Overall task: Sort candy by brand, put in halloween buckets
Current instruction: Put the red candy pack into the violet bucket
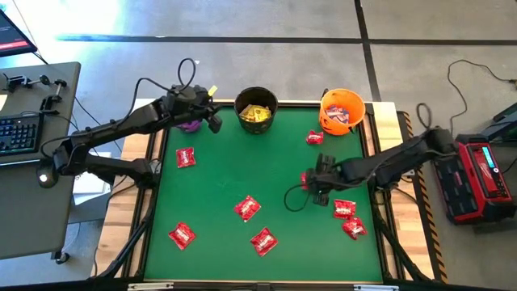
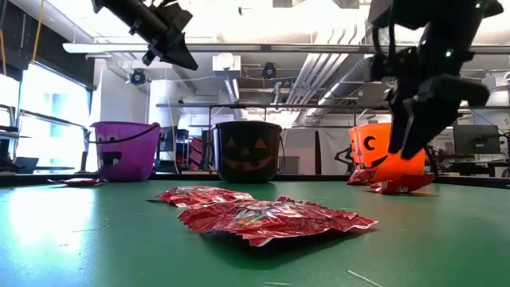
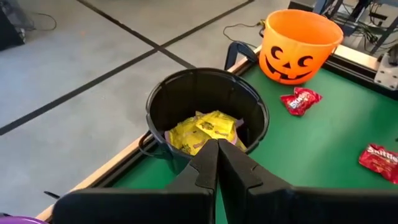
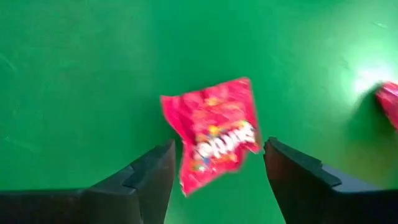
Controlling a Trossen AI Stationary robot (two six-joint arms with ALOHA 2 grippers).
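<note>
Right gripper (image 4: 214,165) spread wide over a red packet (image 4: 214,130) lying on open mat right of centre. Left gripper (image 3: 217,165) clenched, empty, near the far edge between purple bucket (image 2: 125,150) and black bucket (image 3: 208,109).

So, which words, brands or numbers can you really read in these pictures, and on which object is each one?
"Skittles": on the red packet lying between the open fingers of the right end effector, blurred but recognisable.
White lettering on the red packets beside the orange bucket: also "Skittles".
Print on the yellow packets in the black bucket: too blurred to read.
The buckets carry faces only, no words.
</note>
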